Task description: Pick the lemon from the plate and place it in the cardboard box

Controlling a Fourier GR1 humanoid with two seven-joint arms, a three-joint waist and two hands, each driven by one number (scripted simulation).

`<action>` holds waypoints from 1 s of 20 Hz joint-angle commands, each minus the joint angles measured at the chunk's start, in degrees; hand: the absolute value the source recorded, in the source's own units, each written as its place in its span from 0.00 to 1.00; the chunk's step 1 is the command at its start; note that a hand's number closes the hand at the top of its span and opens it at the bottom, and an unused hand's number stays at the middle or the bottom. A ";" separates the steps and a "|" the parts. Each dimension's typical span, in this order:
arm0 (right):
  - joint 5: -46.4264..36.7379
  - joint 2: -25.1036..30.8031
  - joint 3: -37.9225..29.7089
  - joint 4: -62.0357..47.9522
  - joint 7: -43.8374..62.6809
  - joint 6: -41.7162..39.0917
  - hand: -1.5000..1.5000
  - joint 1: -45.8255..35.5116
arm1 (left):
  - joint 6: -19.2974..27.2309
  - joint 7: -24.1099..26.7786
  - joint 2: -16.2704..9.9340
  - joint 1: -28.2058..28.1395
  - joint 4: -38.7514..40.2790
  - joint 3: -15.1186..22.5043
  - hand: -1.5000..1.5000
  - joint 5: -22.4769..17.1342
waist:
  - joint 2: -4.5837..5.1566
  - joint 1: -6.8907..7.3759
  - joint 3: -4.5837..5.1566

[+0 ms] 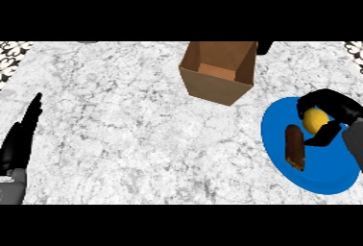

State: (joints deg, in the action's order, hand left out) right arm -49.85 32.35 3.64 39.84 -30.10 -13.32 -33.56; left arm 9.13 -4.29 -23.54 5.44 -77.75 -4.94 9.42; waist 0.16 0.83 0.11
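A yellow lemon [315,119] lies on the blue plate [312,178] at the right of the counter. My right hand [339,108] is curled round the lemon, fingers above it and the thumb below, hiding its right side. An open cardboard box [218,71] stands at the back centre, up and left of the plate. My left hand [18,139] rests open at the left edge, fingers straight and pointing up.
A brown oblong food item [294,147] lies on the plate just left of the lemon. The marble counter [127,125] stretches between my left hand and the box. A dark object [264,47] shows behind the box.
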 commanded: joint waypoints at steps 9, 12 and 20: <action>-2.70 6.47 -3.42 -17.47 -20.21 12.02 1.00 -15.20 | -0.86 2.20 0.88 2.73 3.59 0.41 0.50 0.71 | 1.46 2.82 -0.33; -1.80 6.40 -5.84 -19.37 -20.30 16.71 1.00 -17.74 | -3.22 -1.07 -0.82 4.86 1.98 -0.84 0.50 -1.13 | 1.30 2.74 -0.36; 3.94 7.46 -11.43 -20.73 -31.74 14.54 1.00 -26.68 | -1.77 0.33 -0.31 6.37 5.11 -0.72 0.50 0.95 | 1.26 2.12 -0.28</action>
State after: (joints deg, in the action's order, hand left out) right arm -47.35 40.42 -6.18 20.44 -56.22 0.60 -56.90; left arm 7.77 -3.47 -23.11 9.33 -74.82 -5.05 10.10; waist 1.25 3.11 -0.17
